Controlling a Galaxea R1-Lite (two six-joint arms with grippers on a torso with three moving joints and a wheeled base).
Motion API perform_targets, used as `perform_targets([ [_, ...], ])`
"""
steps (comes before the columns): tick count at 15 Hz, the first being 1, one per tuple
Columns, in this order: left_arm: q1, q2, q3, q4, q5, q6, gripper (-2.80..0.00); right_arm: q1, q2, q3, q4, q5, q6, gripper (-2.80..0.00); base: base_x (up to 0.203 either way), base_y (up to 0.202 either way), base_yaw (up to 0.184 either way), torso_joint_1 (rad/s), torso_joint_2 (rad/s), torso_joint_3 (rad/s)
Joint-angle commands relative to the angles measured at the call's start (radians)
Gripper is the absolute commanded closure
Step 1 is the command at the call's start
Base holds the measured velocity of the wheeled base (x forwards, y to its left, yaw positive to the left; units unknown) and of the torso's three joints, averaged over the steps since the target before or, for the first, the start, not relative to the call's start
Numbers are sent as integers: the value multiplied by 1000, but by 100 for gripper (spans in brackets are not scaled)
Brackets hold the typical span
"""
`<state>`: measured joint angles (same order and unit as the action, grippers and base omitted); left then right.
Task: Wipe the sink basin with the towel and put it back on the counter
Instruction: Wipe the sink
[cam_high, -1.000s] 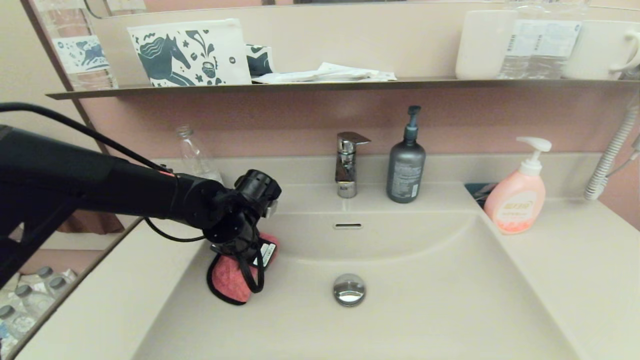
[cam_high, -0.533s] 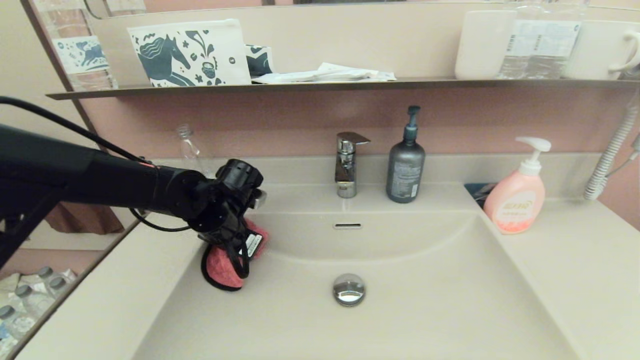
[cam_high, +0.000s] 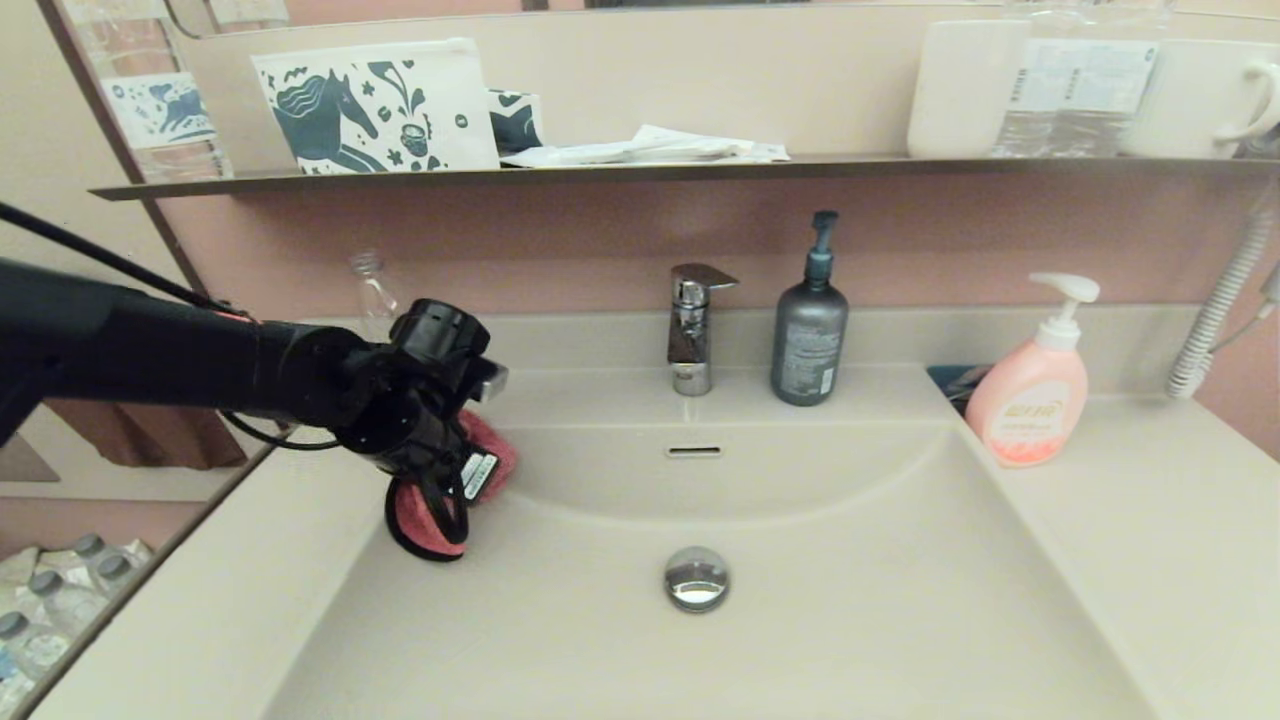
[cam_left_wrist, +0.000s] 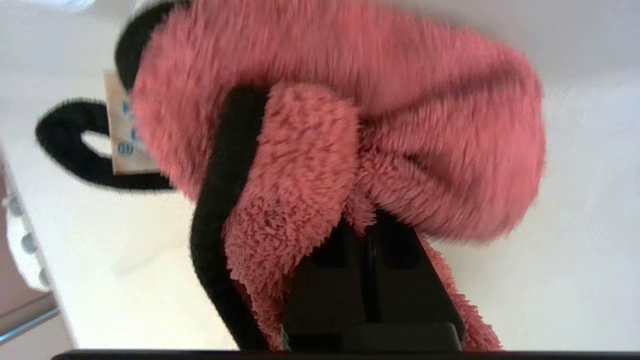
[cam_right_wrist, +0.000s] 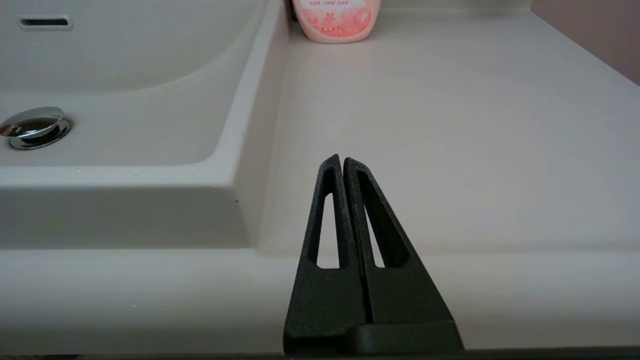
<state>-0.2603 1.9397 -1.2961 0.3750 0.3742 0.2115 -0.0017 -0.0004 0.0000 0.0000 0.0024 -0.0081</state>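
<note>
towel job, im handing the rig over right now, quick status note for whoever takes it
Left gripper: shut on the towel, at the sink basin's far-left corner, by the wall.
Right gripper: shut, empty, parked low in front of the counter, right of the basin.
Done: towel is picked up and in the basin.
Left: finish wiping, then put the towel back on the counter.

Left gripper (cam_high: 440, 480) clamped — right gripper (cam_right_wrist: 343, 162) closed.

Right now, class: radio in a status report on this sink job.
Left gripper shut on towel, at sink basin left wall. Right gripper shut, empty, over counter. Nothing obstructing.
</note>
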Motion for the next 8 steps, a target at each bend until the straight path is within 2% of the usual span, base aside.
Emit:
perform_targets([
  [1,3,-80,66,45,5,-2,0,0,0,0,0,1,0,0,0,0,0,0,0,0],
  [4,3,-153,207,53,5,-7,0,0,0,0,0,1,0,0,0,0,0,0,0,0],
  [8,0,-306,330,69,16,-6,0,0,0,0,0,1,0,0,0,0,0,0,0,0],
])
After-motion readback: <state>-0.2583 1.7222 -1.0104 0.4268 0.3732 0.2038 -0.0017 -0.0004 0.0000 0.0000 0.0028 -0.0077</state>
